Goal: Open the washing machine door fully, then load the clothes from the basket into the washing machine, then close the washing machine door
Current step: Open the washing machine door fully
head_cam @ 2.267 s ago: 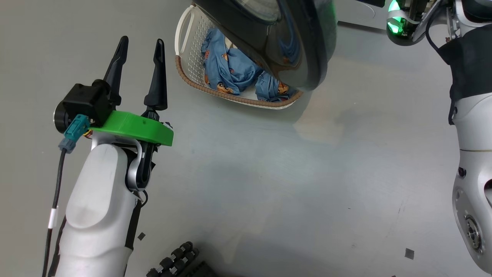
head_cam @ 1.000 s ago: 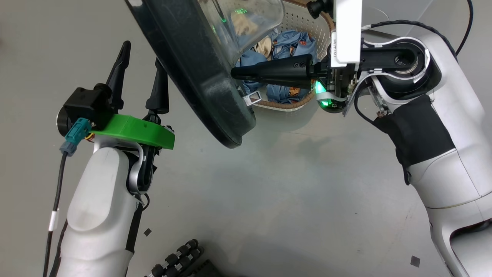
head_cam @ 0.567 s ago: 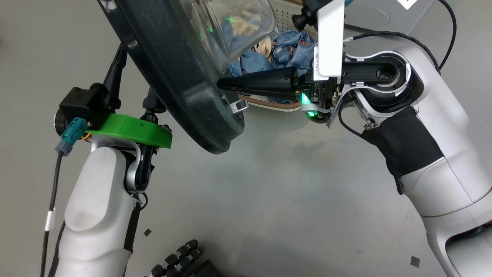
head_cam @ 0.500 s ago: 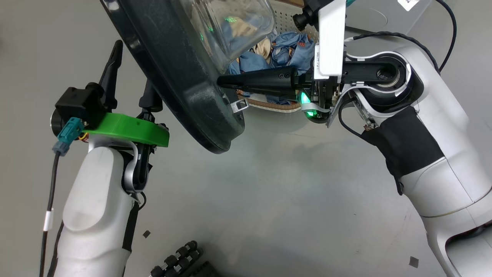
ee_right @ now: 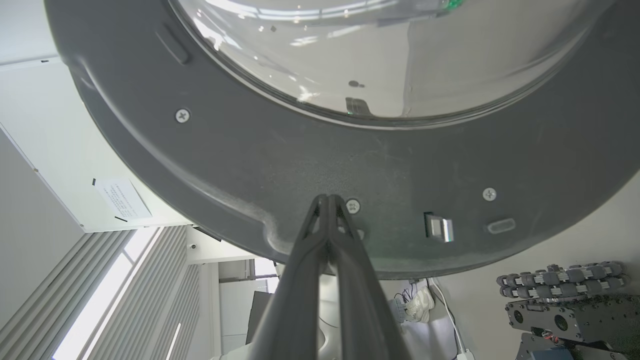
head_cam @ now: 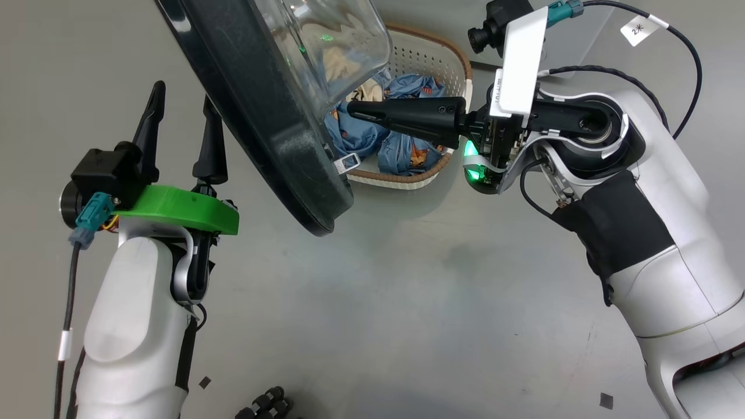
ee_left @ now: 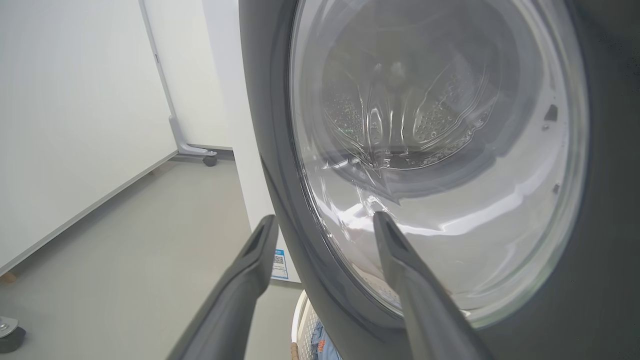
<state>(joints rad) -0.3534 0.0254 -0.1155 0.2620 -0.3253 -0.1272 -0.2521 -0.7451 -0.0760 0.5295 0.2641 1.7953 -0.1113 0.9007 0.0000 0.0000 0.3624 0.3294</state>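
The big round black door with a glass window (head_cam: 262, 116) runs off the top of the head view. It covers the left part of the cream plastic basket with holes (head_cam: 433, 58) and some of the light blue clothes with little orange animals (head_cam: 401, 160). The words on the small blue sticker (ee_left: 279, 264) are too small to read.

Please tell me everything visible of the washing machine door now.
The washing machine door is round: a wide black plastic-looking ring, dusty inside, around a clear domed glass window. Its inner face carries screws and a small metal latch. It stands swung open, over the basket in the head view. The shut right pincer seems to press its tips on the inner ring; the open left pincer is at the outer side.
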